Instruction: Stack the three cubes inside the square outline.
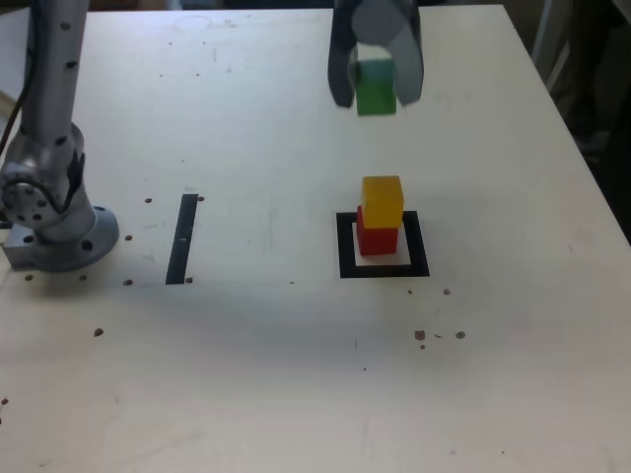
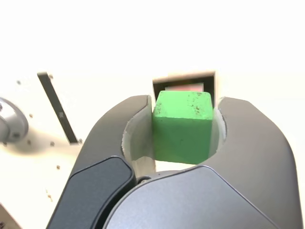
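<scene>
The green cube point(image 1: 376, 89) has flat matte faces and crisp edges, with small dark flecks on one lighter face in the wrist view; the end effector point(image 1: 376, 98) is clamped on it, its smooth, dark, curved fingers lined with pale, rough-edged pads that press on opposite sides. The yellow cube point(image 1: 383, 202) and the red cube point(image 1: 378, 236) look plain and solid-coloured, the yellow resting on the red and appearing set slightly toward the exterior view's right. The worktop point(image 1: 246, 365) is pale and smooth with a soft sheen, speckled by small brown marks. The red cube sits inside the square outline point(image 1: 348, 266), a flat black border around a white centre, with the yellow cube above it; the green cube is held up in the air, well apart from that stack. A straight black strip point(image 1: 181, 241) lies between the outline and the round grey base point(image 1: 74, 246) at the exterior view's left. Bare surface surrounds the outline, reaching to the worktop's slanting edge on the exterior view's right.
</scene>
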`<state>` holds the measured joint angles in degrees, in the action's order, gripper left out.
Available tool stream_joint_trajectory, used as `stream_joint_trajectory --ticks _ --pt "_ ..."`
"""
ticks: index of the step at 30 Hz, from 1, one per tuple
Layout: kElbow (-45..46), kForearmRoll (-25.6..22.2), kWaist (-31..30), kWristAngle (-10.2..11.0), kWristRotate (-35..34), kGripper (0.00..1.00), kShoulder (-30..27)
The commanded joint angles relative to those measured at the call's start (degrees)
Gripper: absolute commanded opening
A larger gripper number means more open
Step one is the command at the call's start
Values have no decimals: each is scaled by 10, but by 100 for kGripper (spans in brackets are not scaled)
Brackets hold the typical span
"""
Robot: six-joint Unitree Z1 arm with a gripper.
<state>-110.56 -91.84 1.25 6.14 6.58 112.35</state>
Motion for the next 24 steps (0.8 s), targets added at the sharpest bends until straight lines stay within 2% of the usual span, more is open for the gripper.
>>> stream_joint_trajectory --ticks 1,9,17,24 --pt "7 -6 -16 -5 -17 12 -4" --pt "31 -2 -59 -11 -66 12 13" --pt "31 1 -64 -13 -73 13 28" --pt "24 5 -64 -26 -73 18 41"
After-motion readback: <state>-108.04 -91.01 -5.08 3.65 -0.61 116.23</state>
